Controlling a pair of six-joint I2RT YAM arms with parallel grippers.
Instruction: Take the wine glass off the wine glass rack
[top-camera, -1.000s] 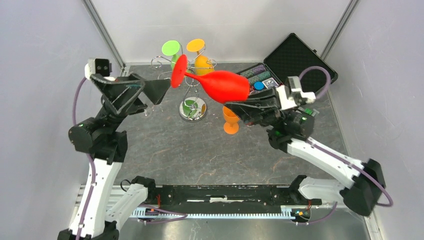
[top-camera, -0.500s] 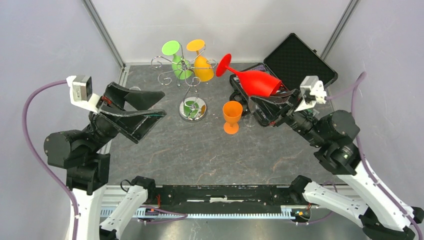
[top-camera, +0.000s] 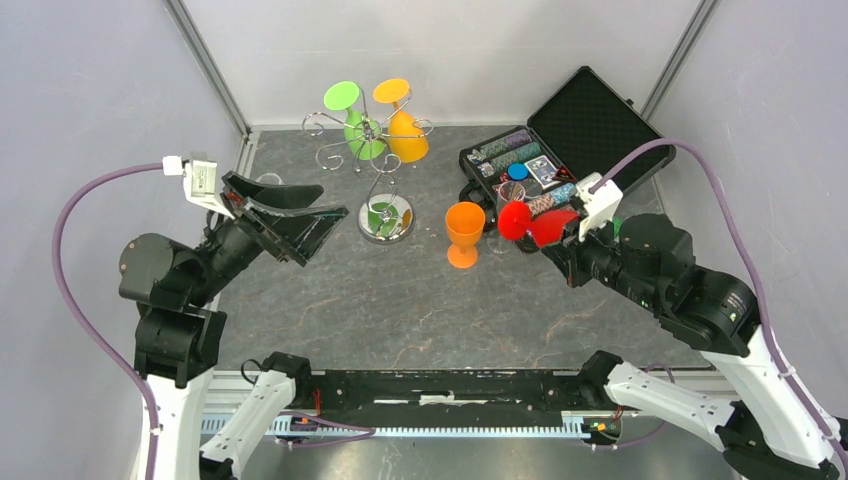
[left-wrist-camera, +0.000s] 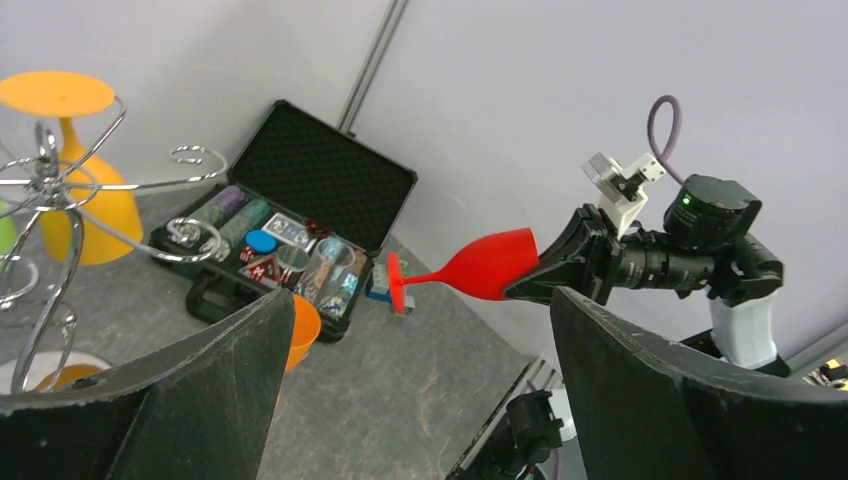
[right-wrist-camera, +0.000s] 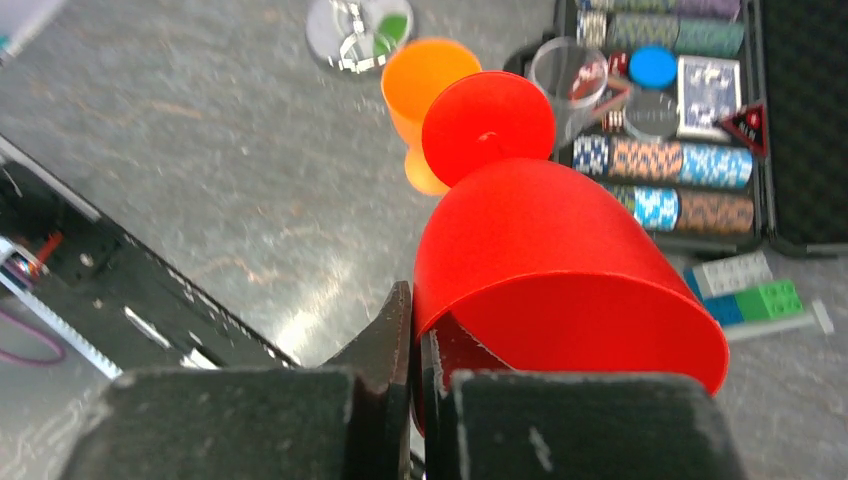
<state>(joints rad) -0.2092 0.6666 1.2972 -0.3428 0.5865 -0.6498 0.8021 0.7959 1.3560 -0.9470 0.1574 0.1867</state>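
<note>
Well off the wine glass rack (top-camera: 372, 128), the right hand (right-wrist-camera: 412, 310) pinches the red wine glass (right-wrist-camera: 540, 250) by its bowl rim, probably light, slippery plastic; the left hand (top-camera: 325, 205) gapes wide, empty.

Plain red glass (left-wrist-camera: 490, 268); chrome rack (top-camera: 372, 128) with a green glass (top-camera: 345, 100) and an orange glass (top-camera: 404, 125) on it; cup (top-camera: 464, 230) orange too. Dark grey tabletop (top-camera: 380, 290), pale marble veining. Black case (top-camera: 590, 120); chips (right-wrist-camera: 665, 160) in blue, orange, green and purple rows.
</note>
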